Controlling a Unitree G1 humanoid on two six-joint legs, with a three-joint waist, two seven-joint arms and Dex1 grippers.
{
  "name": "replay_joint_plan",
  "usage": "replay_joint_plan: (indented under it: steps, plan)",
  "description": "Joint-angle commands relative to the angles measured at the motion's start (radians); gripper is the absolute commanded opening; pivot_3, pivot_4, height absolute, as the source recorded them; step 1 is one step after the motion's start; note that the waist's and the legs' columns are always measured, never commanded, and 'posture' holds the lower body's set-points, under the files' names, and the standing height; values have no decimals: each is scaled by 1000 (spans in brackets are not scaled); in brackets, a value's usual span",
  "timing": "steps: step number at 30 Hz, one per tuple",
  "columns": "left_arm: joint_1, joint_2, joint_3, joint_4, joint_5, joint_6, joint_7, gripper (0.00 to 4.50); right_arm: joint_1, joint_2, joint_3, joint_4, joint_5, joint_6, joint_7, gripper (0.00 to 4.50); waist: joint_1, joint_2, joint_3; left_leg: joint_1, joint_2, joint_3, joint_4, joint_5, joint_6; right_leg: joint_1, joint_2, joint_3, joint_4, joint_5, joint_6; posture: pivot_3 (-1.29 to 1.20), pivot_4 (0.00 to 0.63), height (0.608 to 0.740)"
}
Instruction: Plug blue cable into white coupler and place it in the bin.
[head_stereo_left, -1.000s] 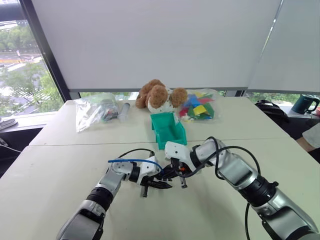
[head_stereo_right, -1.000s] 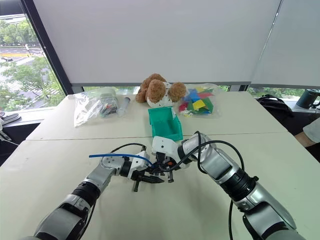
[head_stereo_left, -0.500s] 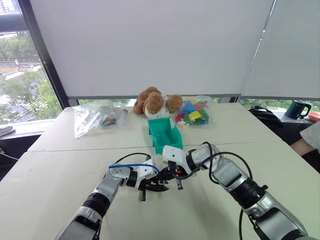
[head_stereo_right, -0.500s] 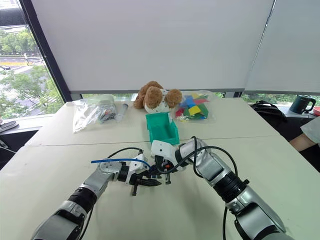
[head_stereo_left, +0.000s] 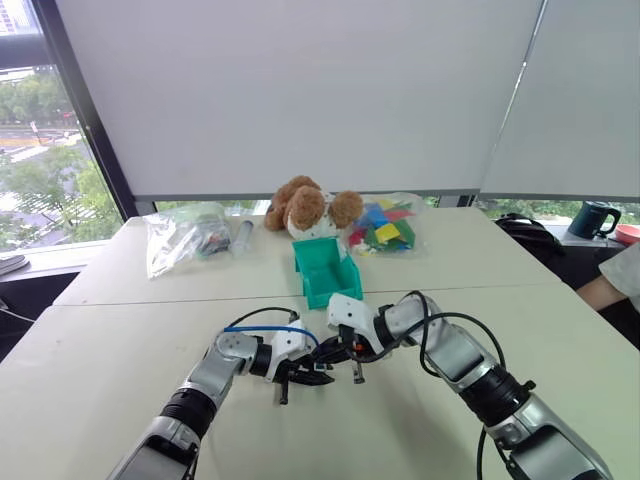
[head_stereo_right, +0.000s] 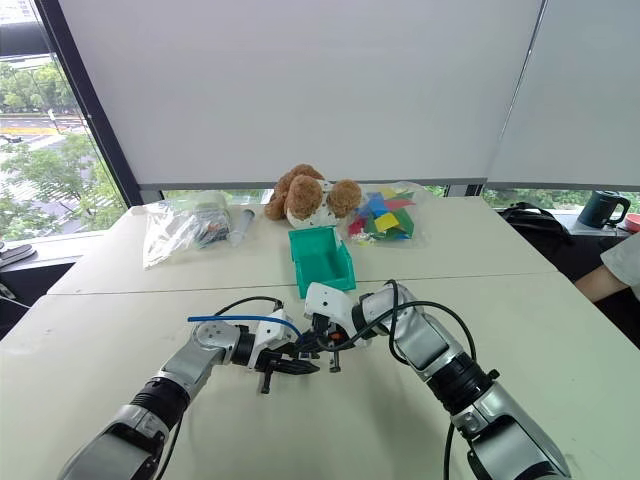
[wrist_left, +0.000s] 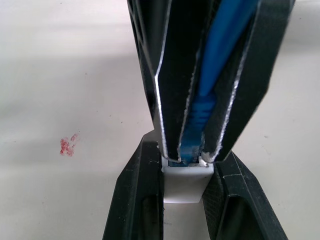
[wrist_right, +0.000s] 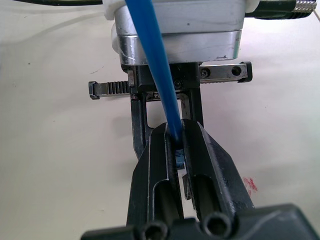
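Pressing the thin blue cable (wrist_left: 212, 60) into the small white boxy coupler (wrist_left: 184, 182), the grippers have sunk slightly at lower centre. Left gripper (wrist_left: 184, 186) clamps the coupler, right gripper (wrist_right: 176, 145) pinches the cable; the teal plastic bin (head_stereo_left: 328, 270) waits.

Two pale benches (head_stereo_left: 120, 330) stand pushed together, a seam running across between them. At twelve o'clock a wide white roller blind (head_stereo_left: 300, 90) covers most of the window (head_stereo_left: 45, 150), with a second blind (head_stereo_left: 590, 100) at two o'clock meeting it along a thin slanted gap. A dark window frame (head_stereo_left: 85, 110) slants at ten o'clock; beyond it daylight shows green trees and a road. A narrow strip of glass below the blinds shows more foliage. The light is soft and even.
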Motion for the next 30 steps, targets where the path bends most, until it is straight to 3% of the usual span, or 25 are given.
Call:
replay_joint_plan:
  steps: [1, 4, 7, 11, 14, 18, 23, 30]
  plan:
    - [-23, 29, 50, -114, -52, -3, -15, 1449, 136, 13, 124, 169, -52, 116, 15, 0, -1, 0, 0, 0, 1, 0, 0, 0, 0, 0, 1, 0, 0, 0, 0, 0, 150, 740]
    - [-1, 64, 58, -156, -63, 42, -24, 2709, 112, 17, 65, 149, -21, 143, 13, 0, 6, 6, -5, 0, 3, 0, 0, 0, 0, 0, 2, 0, 0, -2, -4, 0, 150, 740]
    - [28, 107, 77, -199, -67, 56, -10, 4336, 94, 9, 12, 108, 15, 179, 12, 0, 8, 9, -6, 0, 3, 0, 0, 0, 0, 0, 2, 0, 0, -3, -6, 0, 150, 740]
    - [65, 159, 107, -259, -86, 93, 0, 4426, 79, -8, -29, 54, 50, 223, 15, 0, 9, 10, -5, -3, 4, 0, 0, 0, 0, -3, 1, 0, 0, -3, -6, 0, 150, 740]
    - [116, 227, 187, -334, -130, 150, 40, 4426, 30, -4, -132, -35, 133, 308, -4, 0, 11, 9, 1, -6, 3, 0, 0, 0, 0, -6, -1, 0, 0, -3, -6, 0, 150, 740]
    - [158, 268, 248, -409, -178, 223, 85, 4426, -83, 0, -225, -45, 186, 374, -43, 0, 11, 14, 7, -21, 3, 0, 2, 0, -1, -20, -3, 0, 1, -2, -7, 0, 150, 740]
    - [199, 276, 322, -488, -238, 329, 169, 4426, -337, 21, -304, 224, 184, 351, -120, 0, 9, 16, 19, -39, -1, 1, 2, 3, -5, -40, -6, 1, 2, 4, -3, 0, 150, 740]
    - [259, 282, 339, -622, -317, 494, 227, 4426, -589, 97, -325, 730, 129, 160, -173, 0, 6, 16, 22, -40, -3, 2, -1, 3, -5, -40, -7, 0, -1, 5, -2, 0, 150, 740]
